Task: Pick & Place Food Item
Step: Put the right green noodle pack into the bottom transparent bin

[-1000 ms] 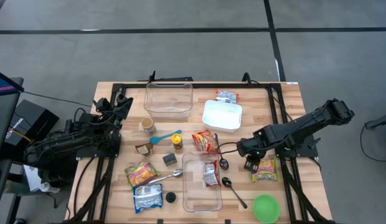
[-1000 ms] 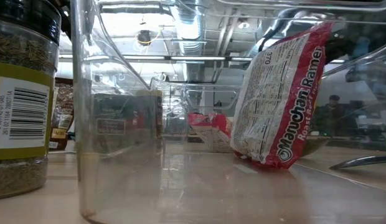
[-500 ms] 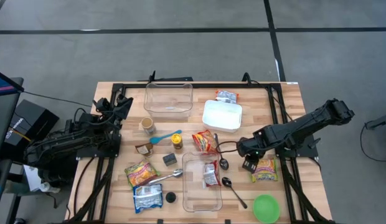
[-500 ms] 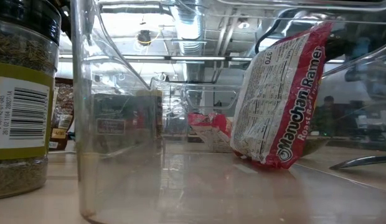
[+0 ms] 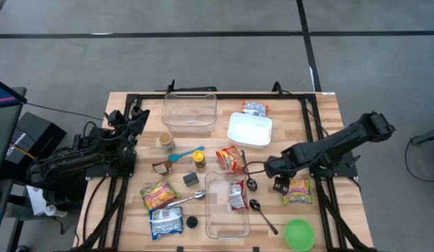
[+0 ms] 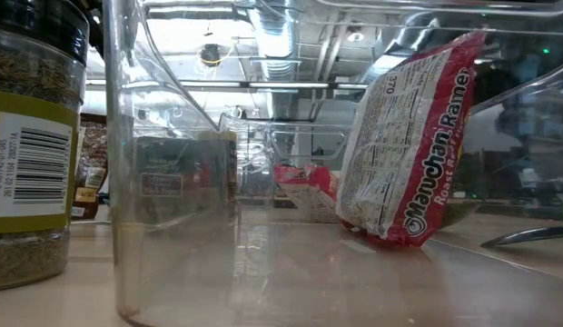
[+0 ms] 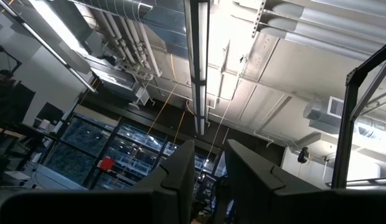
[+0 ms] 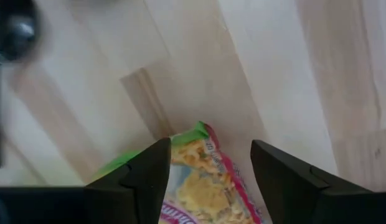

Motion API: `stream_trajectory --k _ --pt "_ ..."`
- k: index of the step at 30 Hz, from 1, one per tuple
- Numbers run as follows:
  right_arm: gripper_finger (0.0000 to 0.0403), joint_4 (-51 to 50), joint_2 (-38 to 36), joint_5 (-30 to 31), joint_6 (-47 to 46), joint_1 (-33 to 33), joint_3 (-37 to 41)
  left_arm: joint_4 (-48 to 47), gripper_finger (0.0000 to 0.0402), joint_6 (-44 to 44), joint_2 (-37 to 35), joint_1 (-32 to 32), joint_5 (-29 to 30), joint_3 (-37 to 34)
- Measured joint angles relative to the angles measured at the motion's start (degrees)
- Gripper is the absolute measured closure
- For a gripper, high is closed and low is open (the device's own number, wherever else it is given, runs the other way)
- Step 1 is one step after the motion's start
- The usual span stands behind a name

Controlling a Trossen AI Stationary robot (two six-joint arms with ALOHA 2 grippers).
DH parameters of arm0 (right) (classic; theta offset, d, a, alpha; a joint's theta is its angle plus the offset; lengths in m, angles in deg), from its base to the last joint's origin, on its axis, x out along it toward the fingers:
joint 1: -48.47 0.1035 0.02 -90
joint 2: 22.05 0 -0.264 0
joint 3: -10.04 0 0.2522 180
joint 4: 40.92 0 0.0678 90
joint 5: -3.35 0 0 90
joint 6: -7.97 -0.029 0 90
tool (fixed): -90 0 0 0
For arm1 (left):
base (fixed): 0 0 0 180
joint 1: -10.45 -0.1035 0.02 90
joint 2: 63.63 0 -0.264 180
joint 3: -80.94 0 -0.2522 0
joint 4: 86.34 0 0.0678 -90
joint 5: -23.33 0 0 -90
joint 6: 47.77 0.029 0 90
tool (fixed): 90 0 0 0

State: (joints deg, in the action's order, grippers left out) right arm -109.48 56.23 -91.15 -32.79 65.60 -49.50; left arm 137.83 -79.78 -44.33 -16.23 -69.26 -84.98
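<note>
A yellow-and-green ramen packet lies flat on the table at the right. My right gripper hovers low at the packet's left end, open; in the right wrist view its fingers stand on either side of the packet's corner, and I cannot tell whether they touch it. A clear bin at the front centre holds a red ramen packet, which leans on edge against the bin wall in the low view. My left gripper waits over the table's back left part, pointing up, with a narrow gap between its fingers.
Two spoons lie between the bin and my right gripper. A green bowl sits at the front right, a white container and a second clear bin farther back. More packets and a spice jar lie left of centre.
My right gripper has shifted slightly toward the table's left edge; the yellow-and-green packet has stayed where it lay.
</note>
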Motion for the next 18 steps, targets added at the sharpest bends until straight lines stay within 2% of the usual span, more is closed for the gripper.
stream_trajectory --k 18 --pt "0.0184 3.0 7.3 -3.6 3.7 0.1 0.3 0.0 0.0317 0.0 0.0 0.0 0.0 0.0"
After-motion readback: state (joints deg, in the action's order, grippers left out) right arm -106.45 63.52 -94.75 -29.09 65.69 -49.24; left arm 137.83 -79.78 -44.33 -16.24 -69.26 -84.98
